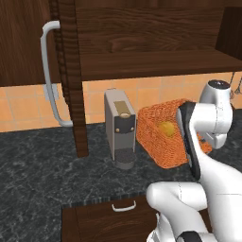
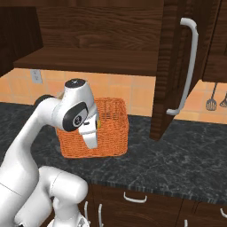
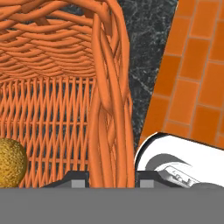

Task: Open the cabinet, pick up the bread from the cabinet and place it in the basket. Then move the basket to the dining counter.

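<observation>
The orange woven basket (image 1: 160,142) (image 2: 111,133) stands on the black stone counter under the cabinet (image 1: 151,61) (image 2: 97,57). The cabinet door (image 2: 170,66) is swung open with its silver handle (image 2: 188,66) facing out. The bread (image 3: 11,162) (image 1: 166,128) is a small golden lump lying inside the basket. My gripper (image 3: 112,179) (image 2: 91,142) reaches down over the basket's wall (image 3: 111,131). One fingertip is inside and one outside, shut on the rim. The dining counter is out of view.
A grey coffee machine (image 1: 120,127) stands just left of the basket. The open door's edge (image 1: 71,85) hangs left of it. The black speckled counter (image 1: 38,165) stretches in front, with a drawer (image 1: 124,206) below. Utensils (image 2: 212,104) hang on the tiled wall.
</observation>
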Motion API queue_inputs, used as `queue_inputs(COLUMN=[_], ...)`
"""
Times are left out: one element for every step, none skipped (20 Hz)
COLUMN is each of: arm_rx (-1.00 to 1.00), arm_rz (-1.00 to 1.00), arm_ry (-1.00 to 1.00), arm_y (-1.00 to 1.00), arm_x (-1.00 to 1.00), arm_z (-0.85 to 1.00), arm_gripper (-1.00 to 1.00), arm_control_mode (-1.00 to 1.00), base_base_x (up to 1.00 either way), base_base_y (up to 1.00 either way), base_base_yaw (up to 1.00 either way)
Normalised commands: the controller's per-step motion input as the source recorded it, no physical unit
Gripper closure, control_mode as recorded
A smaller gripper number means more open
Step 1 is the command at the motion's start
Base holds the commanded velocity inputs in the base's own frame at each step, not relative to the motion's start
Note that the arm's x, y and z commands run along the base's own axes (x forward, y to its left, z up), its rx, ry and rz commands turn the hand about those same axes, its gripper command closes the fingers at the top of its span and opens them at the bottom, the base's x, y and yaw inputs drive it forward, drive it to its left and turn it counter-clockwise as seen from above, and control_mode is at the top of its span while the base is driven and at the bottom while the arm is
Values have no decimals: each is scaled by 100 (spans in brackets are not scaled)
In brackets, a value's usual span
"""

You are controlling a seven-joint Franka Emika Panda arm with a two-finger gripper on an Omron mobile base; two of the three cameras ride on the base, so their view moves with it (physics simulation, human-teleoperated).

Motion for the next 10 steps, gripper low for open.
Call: queue_inputs(arm_rx=[-8, -5, -2, 0, 0, 0, 0, 0, 0, 0], arm_rz=[-3, -2, 0, 0, 0, 0, 0, 0, 0, 0], arm_ry=[-13, -9, -4, -6, 0, 0, 0, 0, 0, 0], arm_y=[3, 0, 0, 0, 0, 0, 0, 0, 0, 0], arm_x=[-25, -6, -1, 0, 0, 0, 0, 0, 0, 0], arm_z=[41, 16, 5, 0, 0, 0, 0, 0, 0, 0], arm_gripper=[100, 100, 100, 100, 100, 100, 100, 100, 100, 100], arm_control_mode=[-100, -100, -100, -100, -100, -100, -100, -100, -100, -100], base_base_x=[0, 0, 0, 0, 0, 0, 0, 0, 0, 0], base_base_y=[0, 0, 0, 0, 0, 0, 0, 0, 0, 0], base_base_yaw=[0, 0, 0, 0, 0, 0, 0, 0, 0, 0])
